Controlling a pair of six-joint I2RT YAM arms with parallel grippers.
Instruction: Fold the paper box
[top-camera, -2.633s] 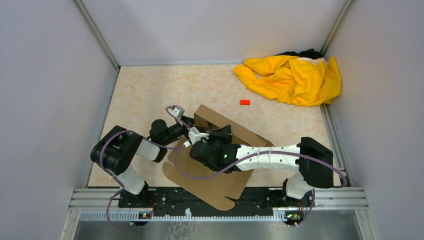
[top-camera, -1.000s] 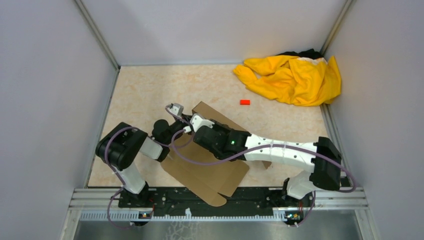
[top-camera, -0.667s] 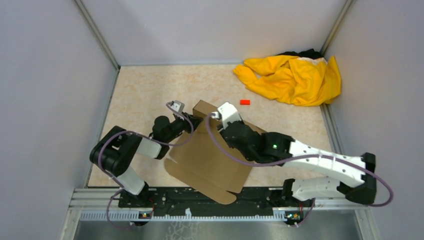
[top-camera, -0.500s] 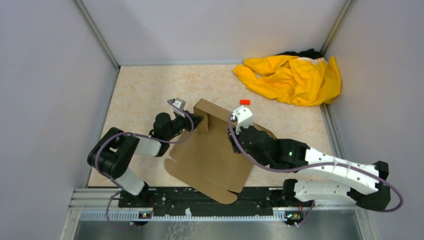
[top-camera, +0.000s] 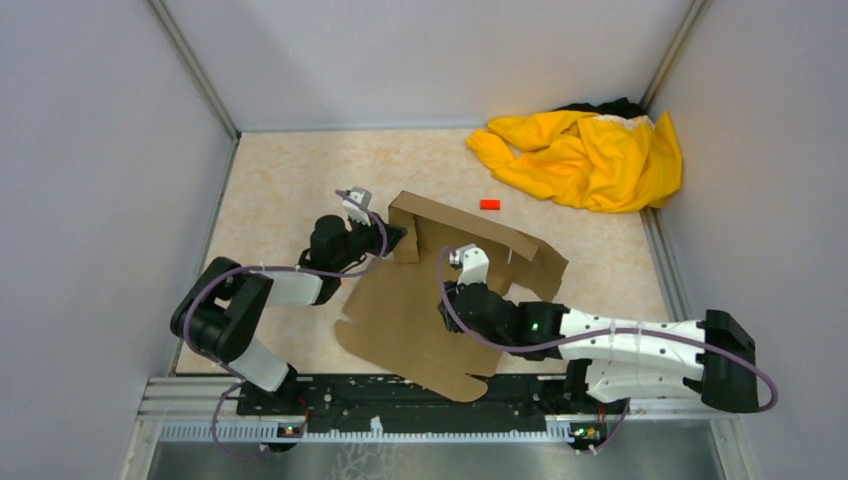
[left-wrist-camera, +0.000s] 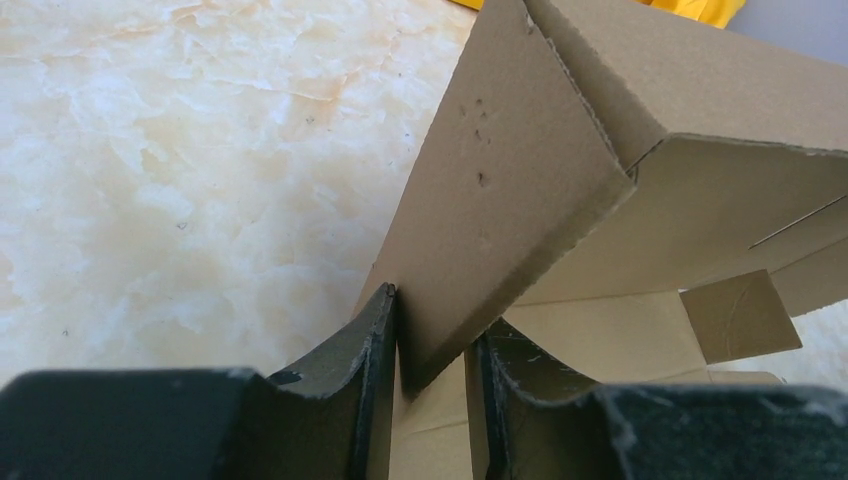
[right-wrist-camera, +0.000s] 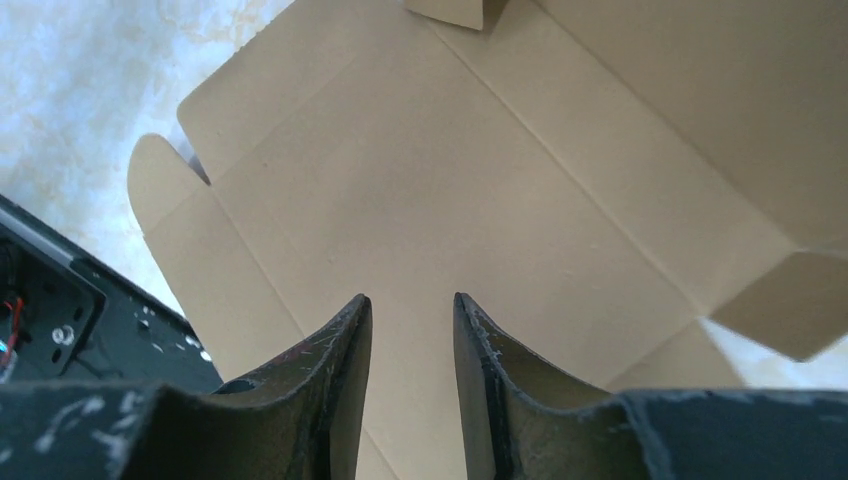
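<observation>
Status: halfway at best, by my read. The paper box sat mid-table, skewed, between both arms. Its far wall was up and the left corner flap was raised. The left gripper was clamped on that flap's lower corner, holding it upright. The right gripper hovered over the flat base panel, jaws apart, nothing between them. The right-side flap looked only partly raised. Left to do: near wall, side tabs tucked, and the rounded-tab lid panel at the near edge folded over.
</observation>
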